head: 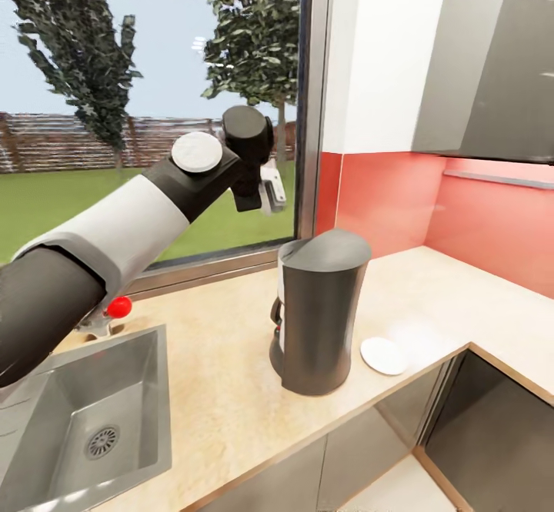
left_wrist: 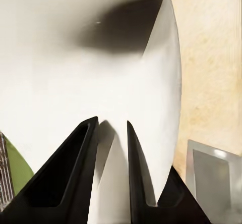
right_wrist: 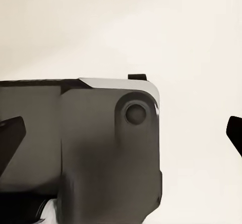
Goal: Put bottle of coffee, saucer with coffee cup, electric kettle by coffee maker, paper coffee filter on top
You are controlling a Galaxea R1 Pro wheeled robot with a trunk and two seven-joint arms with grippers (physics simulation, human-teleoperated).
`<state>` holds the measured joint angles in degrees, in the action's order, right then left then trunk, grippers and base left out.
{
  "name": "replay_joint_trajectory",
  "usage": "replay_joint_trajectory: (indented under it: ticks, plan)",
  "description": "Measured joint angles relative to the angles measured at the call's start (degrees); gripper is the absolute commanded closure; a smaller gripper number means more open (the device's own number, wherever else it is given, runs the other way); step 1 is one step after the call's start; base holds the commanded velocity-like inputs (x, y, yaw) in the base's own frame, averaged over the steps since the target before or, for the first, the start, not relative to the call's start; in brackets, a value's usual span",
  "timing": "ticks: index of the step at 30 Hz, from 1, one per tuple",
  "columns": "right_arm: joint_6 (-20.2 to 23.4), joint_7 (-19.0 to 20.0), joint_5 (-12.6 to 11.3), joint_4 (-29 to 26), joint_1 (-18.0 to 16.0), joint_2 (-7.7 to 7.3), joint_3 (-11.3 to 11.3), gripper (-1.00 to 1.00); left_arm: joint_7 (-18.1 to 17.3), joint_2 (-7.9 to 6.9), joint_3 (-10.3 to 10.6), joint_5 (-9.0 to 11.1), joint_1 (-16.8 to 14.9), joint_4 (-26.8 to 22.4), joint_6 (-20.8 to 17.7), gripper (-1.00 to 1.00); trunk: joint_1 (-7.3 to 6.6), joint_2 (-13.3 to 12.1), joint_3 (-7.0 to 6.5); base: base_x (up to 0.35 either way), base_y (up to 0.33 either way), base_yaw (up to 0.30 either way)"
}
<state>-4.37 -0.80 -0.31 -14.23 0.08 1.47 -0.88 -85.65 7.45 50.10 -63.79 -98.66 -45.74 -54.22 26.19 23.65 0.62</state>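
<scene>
Left arm raised over the countertop, as I ran it remotely. Main hazard, in my judgement: the paper coffee filter was thin and pinched only near 1 edge, so a quick swing or a loosened grip could have let it flutter down toward the sink, and a descent off-centre could have left it sliding from the sloped lid of the coffee maker. The left gripper was clamped on the filter: its 2 dark fingers stood close together with the white sheet between them, most of the sheet fanning out beyond the tips. The right gripper was spread wide, holding nothing. Farther off, the coffee maker stood below and to the right of the held filter, well apart from it, with the saucer just beside its base.
</scene>
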Motion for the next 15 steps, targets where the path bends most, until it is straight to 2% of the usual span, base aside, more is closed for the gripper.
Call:
replay_joint_trajectory:
  ticks: [4, 6, 15]
  plan:
    - [0.0, 0.0, 0.0, -0.04, 0.0, 0.0, 0.0, -1.0, -0.01, 0.02, -0.01, 0.02, 0.07, 0.0, 0.17, 1.0, 0.0, 0.0, 0.0, 0.0, 0.0, -0.276]
    - [0.01, 0.0, -0.02, -0.05, 0.0, 0.0, -0.01, -1.0, 0.0, 0.03, 0.0, 0.09, 0.09, 0.0, 0.24, 1.0, 0.0, 0.0, 0.0, 0.0, 0.0, -0.139]
    - [0.01, 0.0, -0.08, -0.13, 0.0, 0.0, -0.01, -1.0, -0.01, -0.06, 0.1, -0.22, 1.41, -0.2, 0.34, 1.0, 0.0, -0.02, 0.12, 0.0, 0.0, -0.023]
